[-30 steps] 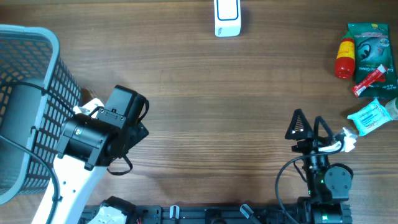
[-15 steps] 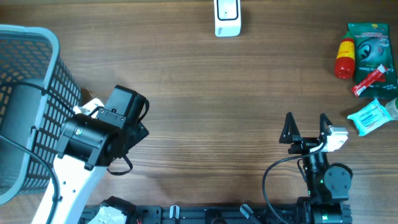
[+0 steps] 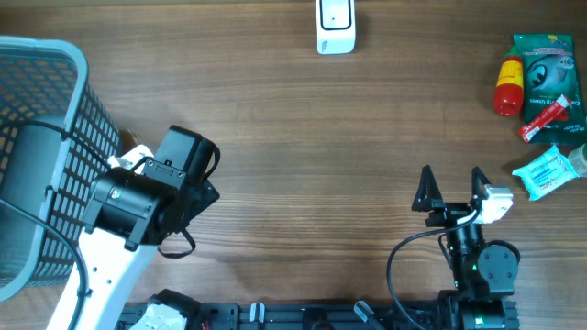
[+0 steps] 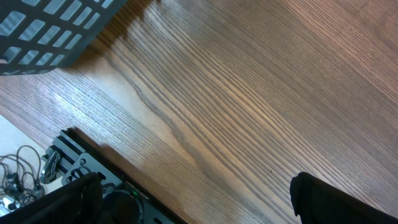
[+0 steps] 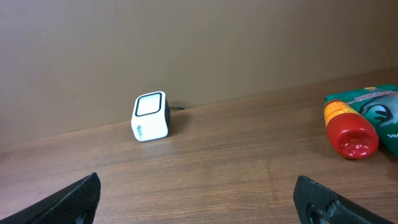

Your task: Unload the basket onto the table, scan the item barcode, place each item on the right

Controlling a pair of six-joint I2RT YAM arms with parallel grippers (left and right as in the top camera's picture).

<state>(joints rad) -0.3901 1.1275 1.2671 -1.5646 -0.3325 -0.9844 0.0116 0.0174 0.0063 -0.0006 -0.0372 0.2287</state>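
The white barcode scanner (image 3: 335,25) stands at the table's far edge; the right wrist view shows the scanner (image 5: 150,116) upright against the wall. Items lie at the far right: a red and yellow bottle (image 3: 507,85), a green packet (image 3: 548,66), a red tube (image 3: 545,119) and a blue wipes pack (image 3: 548,171). My right gripper (image 3: 451,186) is open and empty near the front edge, left of the wipes pack. In its own view the right gripper (image 5: 199,202) faces the scanner, with the bottle (image 5: 348,127) to its right. My left gripper (image 4: 196,202) is open over bare wood.
A grey mesh basket (image 3: 41,137) fills the left side, and the left arm (image 3: 147,197) sits right beside it. The basket's corner (image 4: 50,31) shows in the left wrist view, with the table's front rail (image 4: 81,165) below.
The right gripper turned and shifted slightly left, away from the wipes pack, then held still. The left arm has not moved.
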